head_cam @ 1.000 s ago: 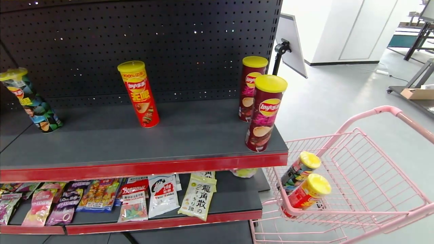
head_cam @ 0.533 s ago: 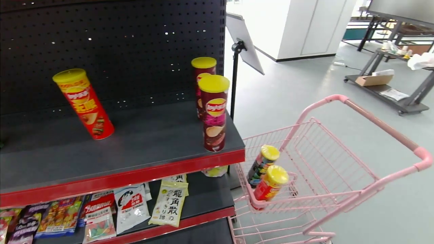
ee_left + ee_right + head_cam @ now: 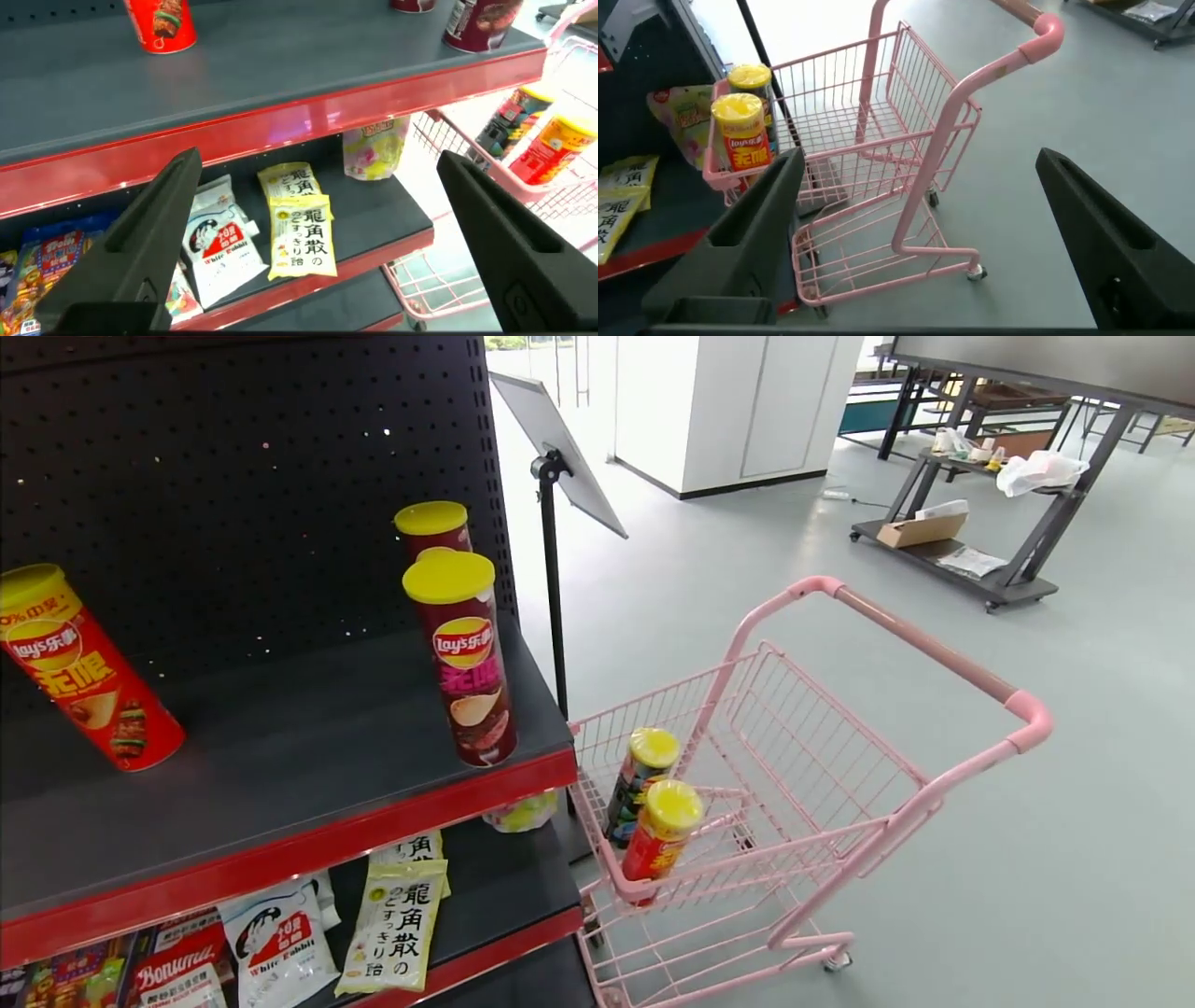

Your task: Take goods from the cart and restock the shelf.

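Since the earlier frames the head camera has turned to the right, so the whole picture has slid to the left; the things themselves keep their places. The red cardboard tube with a yellow plastic lid [image 3: 661, 831] stands in the pink wire cart [image 3: 924, 649], at the end away from the handle. The dark patterned tube with a yellow lid [image 3: 638, 782] stands close behind it; I cannot tell if the two touch. This end of the cart is just beside the black metal shelf with red front edges [image 3: 308, 747]. On the upper board of the shelf a maroon tube with a yellow lid [image 3: 465, 658] stands at the front corner near the cart. A second maroon tube [image 3: 432, 527] is behind it, partly hidden. A red tube with a yellow lid [image 3: 84, 672] stands well apart from them, toward the other side of the board. On the lower board lie flat snack bags, among them a yellow and white bag with black characters [image 3: 397, 924] and a white bag with a red label [image 3: 275, 943]. A pale green bag [image 3: 523, 812] lies at the corner next to the cart. The left hand [image 3: 318, 159] is in front of the lower board, its two dark fingers spread wide with nothing between them. The right hand [image 3: 922, 154] is before the cart, above the grey floor [image 3: 1027, 896], and it is also released and holds nothing. Behind the shelf stands a tilted board on a thin black pole [image 3: 560, 457], and farther back a black rack on wheels [image 3: 971, 523].
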`<state>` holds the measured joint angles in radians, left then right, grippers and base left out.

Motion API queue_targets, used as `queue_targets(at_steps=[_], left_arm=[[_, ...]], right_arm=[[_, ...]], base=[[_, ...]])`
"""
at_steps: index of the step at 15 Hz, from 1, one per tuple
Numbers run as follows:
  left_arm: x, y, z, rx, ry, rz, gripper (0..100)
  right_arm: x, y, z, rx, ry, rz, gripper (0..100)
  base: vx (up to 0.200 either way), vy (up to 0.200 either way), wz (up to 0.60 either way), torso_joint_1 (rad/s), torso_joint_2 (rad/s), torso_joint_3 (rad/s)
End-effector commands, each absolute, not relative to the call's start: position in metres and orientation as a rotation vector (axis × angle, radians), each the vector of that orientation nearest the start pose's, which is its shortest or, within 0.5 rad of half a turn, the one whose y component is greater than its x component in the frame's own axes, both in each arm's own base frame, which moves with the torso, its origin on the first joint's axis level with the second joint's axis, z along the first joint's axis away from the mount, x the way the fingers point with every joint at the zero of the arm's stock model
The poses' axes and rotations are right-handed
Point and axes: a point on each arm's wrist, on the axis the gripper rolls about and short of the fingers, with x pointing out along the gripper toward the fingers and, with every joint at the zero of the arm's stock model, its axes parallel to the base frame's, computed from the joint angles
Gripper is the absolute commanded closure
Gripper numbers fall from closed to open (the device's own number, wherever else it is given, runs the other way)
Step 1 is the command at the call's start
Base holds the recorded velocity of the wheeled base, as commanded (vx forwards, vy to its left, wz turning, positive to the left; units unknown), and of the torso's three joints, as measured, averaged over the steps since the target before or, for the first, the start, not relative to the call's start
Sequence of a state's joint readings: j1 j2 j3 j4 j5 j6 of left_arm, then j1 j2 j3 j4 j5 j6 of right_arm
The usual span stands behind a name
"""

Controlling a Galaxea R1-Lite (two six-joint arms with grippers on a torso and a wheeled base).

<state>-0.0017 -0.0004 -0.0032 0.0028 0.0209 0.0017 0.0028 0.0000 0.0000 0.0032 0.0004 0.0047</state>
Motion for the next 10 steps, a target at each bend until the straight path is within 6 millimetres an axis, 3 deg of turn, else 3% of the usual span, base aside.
queue_targets(at_steps=[1,10], left_arm=[[-0.0230,0.0005,0.0760,0.002,0.000,0.020,0],[-0.0230,0.0005,0.0760,0.000,0.000,0.020,0]], right_arm=[[-0.0227,0.0000,0.0752,0.005,0.005,0.005,0],[-0.0227,-0.0001,0.0754,0.005,0.003,0.003,0]], base=[[0.000,0.000,0.00,0.000,0.00,0.000],[0.000,0.000,0.00,-0.131,0.33,0.192]])
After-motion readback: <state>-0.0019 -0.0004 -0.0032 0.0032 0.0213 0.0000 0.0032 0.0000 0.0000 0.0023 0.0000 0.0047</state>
